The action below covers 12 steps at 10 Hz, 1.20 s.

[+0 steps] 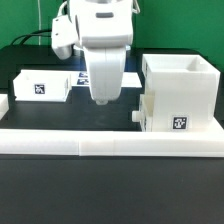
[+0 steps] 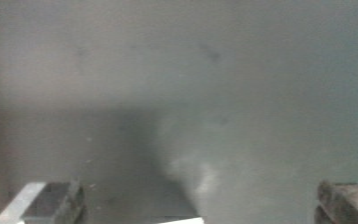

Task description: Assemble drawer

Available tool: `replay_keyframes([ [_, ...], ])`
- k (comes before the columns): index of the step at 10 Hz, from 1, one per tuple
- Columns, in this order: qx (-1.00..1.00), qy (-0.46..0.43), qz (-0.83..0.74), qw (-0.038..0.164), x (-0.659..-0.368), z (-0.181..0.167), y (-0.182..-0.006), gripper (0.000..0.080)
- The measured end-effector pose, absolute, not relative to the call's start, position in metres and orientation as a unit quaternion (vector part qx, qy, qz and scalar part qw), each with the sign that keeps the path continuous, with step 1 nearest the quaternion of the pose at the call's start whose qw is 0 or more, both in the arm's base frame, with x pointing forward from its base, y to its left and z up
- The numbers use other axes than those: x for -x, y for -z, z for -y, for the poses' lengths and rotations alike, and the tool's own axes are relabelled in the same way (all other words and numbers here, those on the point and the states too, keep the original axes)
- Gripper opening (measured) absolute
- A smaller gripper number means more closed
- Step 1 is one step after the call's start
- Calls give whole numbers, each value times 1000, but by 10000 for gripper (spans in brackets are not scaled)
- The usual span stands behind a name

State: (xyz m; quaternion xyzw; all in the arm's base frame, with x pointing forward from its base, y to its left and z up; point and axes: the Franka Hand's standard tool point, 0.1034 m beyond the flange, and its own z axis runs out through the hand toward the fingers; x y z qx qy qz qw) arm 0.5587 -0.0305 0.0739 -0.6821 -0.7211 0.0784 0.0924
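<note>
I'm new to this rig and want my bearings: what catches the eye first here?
The white arm hangs mid-scene over the black table, its gripper open and empty. On the exterior view's right stands the tall open-topped drawer casing; on its left lies a lower tagged tray box.

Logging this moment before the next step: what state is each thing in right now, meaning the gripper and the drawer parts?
gripper: open, empty, pointing down between the two parts.
casing: upright, open top up, on the exterior view's right, not held.
tray box: resting on the exterior view's left, apart from the casing, not held.
</note>
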Motion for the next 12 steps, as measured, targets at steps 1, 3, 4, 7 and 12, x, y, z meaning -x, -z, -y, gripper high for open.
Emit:
replay_keyframes([
  [1,693,-62,714,79,-542,29,-73,648],
  [3,704,-44,704,78,-509,25,-63,648],
  [4,703,-48,704,86,-502,27,-56,648],
  [7,715,-49,693,83,-504,28,-57,648],
  [12,850,-44,523,51,-486,59,-72,648],
])
